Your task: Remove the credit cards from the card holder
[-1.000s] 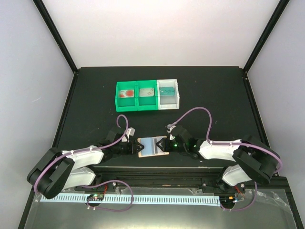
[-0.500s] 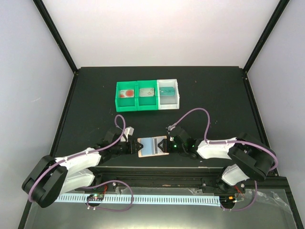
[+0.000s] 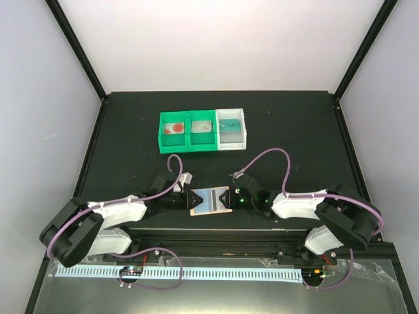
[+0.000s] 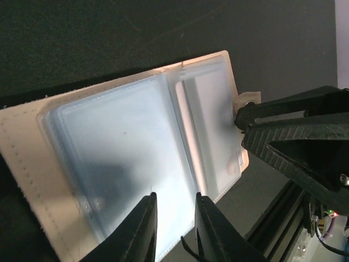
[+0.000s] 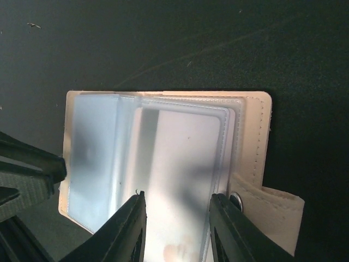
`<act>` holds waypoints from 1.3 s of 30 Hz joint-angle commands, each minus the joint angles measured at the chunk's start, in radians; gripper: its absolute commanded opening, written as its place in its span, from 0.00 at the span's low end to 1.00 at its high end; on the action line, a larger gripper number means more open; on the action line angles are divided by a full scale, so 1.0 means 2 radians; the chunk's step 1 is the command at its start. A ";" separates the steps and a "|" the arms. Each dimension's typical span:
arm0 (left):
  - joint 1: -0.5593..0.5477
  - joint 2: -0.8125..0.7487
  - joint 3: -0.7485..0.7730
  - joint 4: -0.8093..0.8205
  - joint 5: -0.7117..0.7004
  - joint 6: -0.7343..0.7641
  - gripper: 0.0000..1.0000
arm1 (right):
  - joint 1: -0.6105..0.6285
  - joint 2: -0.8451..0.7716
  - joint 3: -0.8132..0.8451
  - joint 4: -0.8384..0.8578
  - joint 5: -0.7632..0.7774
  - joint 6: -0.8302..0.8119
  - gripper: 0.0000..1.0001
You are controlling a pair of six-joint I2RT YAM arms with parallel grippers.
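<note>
Tan, leather-like and stitched along its border, the card holder (image 3: 211, 201) lies opened flat on the black surface (image 3: 294, 131), close to the near edge and about at its middle. Inside it are clear sleeves (image 4: 125, 158) with a pale blue-grey shine, several sheets one over another. A small snap tab (image 5: 272, 210) sticks out from the side toward the right arm.

The left gripper (image 3: 188, 199) meets the holder from the left. Its fingers (image 4: 144, 229) stand close together with a narrow gap over the sleeve edge, and I cannot tell if they pinch a sheet. The right gripper (image 3: 229, 198) comes from the right at the tab side. Its fingers (image 5: 232, 229) are clearly apart, with the flat sleeve lying between and under them.

Toward the far edge, at the middle, stands a green bin (image 3: 188, 148) with a white bin (image 3: 232, 145) touching it on the right. A white card with red (image 3: 174, 127) and a grey card (image 3: 203, 126) lie in the green compartments, and a teal card (image 3: 230, 127) lies in the white one.

The surface is bare between the holder and the bins, and wide strips are free along the left and right edges.
</note>
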State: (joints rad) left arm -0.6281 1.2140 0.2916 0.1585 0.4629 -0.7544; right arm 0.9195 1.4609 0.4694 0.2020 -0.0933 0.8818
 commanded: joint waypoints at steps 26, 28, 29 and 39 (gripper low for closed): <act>-0.010 0.086 0.018 0.051 0.008 -0.002 0.16 | -0.014 0.014 -0.036 0.171 -0.086 0.047 0.40; -0.013 0.073 0.019 0.052 0.016 -0.008 0.18 | -0.014 -0.002 -0.027 0.115 -0.055 0.031 0.41; -0.015 0.065 0.021 0.052 0.018 -0.012 0.20 | -0.015 -0.008 -0.024 0.091 -0.045 0.023 0.41; -0.032 0.097 0.065 0.054 0.031 -0.013 0.29 | -0.016 -0.004 -0.017 0.045 -0.014 0.009 0.41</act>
State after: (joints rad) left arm -0.6796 1.3563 0.3630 0.2493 0.5007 -0.7795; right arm 0.8948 1.4429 0.4149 0.3359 -0.1791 0.9241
